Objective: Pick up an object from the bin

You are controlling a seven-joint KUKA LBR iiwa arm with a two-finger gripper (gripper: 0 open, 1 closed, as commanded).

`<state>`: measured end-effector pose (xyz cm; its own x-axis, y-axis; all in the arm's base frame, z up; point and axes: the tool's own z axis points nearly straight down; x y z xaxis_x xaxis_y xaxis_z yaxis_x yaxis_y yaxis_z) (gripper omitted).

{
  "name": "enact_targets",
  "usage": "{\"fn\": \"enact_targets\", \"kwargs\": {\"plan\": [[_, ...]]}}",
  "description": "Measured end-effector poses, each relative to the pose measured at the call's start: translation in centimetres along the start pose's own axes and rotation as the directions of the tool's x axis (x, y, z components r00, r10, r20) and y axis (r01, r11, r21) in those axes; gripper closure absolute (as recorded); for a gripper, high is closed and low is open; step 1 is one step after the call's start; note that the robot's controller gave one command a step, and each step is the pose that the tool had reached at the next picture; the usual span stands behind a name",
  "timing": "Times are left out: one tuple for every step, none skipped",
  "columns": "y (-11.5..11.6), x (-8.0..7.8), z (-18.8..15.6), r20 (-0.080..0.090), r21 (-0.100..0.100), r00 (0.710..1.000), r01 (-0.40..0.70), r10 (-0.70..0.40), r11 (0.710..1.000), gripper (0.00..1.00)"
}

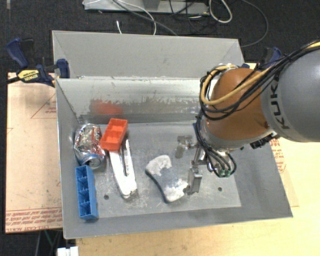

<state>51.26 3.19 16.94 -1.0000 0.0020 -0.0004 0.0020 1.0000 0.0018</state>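
**"KU" on my arm, fingers apart by the cloth**

Along the bin's floor from the left lie a blue ridged block (87,192), a crushed can (88,143), an orange block (114,134) and a white tool (122,170). Mid-floor lies a crumpled white-grey cloth (164,179). My gripper (188,163) hangs spread and empty, its lower fingertip (194,183) at the cloth's right end.

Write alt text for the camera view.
A robot arm's gripper hangs low in a grey metal bin, close beside a crumpled white lump near the middle. At the view's left lie a crushed can, an orange block, a long white piece and a blue ribbed block.
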Motion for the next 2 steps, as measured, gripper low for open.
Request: {"fn": "enact_targets", "kwargs": {"plan": [[0.0, 0.0, 0.0, 0.000, 0.000, 1.000, 0.000, 0.000, 1.000, 0.00], [1.4, 1.1, 7.9, -0.007, -0.001, 1.000, -0.006, 0.006, 1.000, 0.00]]}}
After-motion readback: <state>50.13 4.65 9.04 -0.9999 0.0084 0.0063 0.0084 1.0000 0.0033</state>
